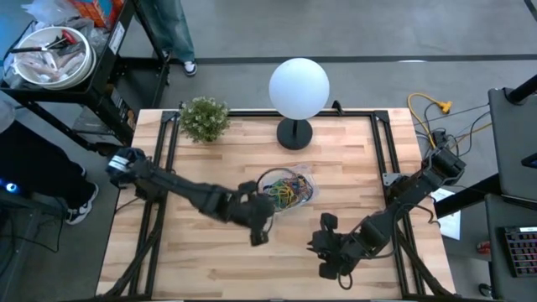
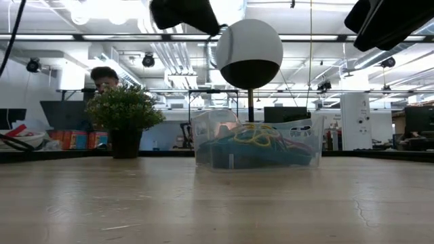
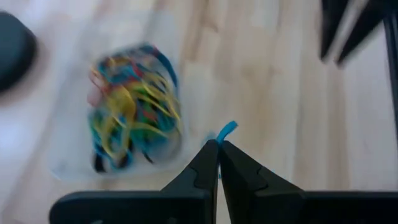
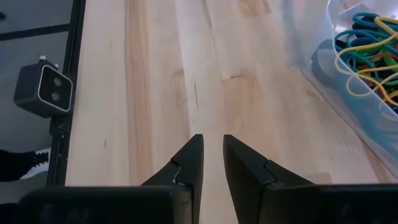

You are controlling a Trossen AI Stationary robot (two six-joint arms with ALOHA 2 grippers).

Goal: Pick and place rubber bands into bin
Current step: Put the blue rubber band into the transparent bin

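The bin [image 1: 287,188] is a small clear tray near the table's middle, filled with a tangle of coloured rubber bands [image 3: 134,109]; the low view shows it [image 2: 254,146] resting flat on the wood. My left gripper [image 3: 217,144] hovers just off the bin's near-left corner [image 1: 258,236], shut on one blue rubber band [image 3: 227,129]. My right gripper [image 4: 212,140] is nearly shut over bare wood on the bin's near-right side [image 1: 314,245], pointing toward the table's left with nothing between its fingers. My left gripper pinches the blue rubber band between its two shut fingertips. A short blue bit [image 3: 229,127] sticks out just past the tips. The fingers slant downward over the wood beside the bin. They hide the remainder of the band.
A white globe lamp [image 1: 299,85] on a dark base [image 1: 294,132] stands behind the bin. A small potted plant [image 1: 204,117] sits at the far left. Black rails run along the table's sides [image 1: 159,168]. Bare wood lies near and left [image 1: 185,260]. A person shows beyond the table [image 2: 103,76].
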